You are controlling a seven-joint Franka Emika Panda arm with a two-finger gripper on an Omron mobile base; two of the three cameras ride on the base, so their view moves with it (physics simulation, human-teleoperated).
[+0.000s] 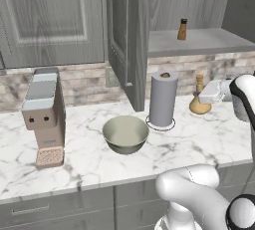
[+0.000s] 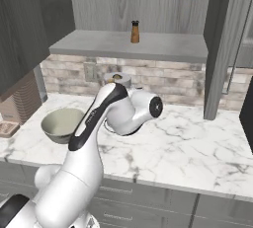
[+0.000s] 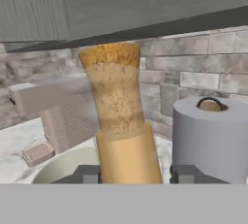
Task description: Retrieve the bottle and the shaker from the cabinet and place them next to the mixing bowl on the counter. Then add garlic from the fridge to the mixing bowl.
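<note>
In my hand view the two dark fingers (image 3: 87,173) sit either side of the tan cork-topped bottle (image 3: 121,116), set narrow and pressed to its neck, so I read the gripper (image 3: 130,174) as clamped on the bottle. The bottle is upright, lifted close under the cabinet shelf, with the grey paper towel roll (image 3: 210,138) just to one side and the grey-green mixing bowl (image 3: 65,169) low behind it. In the left base view I see the bottle (image 1: 199,97) at the arm's white hand, above the white marble counter (image 1: 84,159), to the right of the towel roll (image 1: 163,99); the fingers themselves are too hidden there to judge. The mixing bowl (image 1: 125,133) sits on the counter just left of the roll, apart from the bottle. The small brown shaker with dark cap (image 1: 183,29) stands on the open cabinet shelf (image 1: 199,42). The right base view shows the shaker (image 2: 135,31) and bowl (image 2: 62,123), but the arm covers the bottle. The beige coffee machine (image 1: 45,117) shows at left in the left base view. Count: one bottle, one shaker, one bowl, one towel roll, one coffee machine.
</note>
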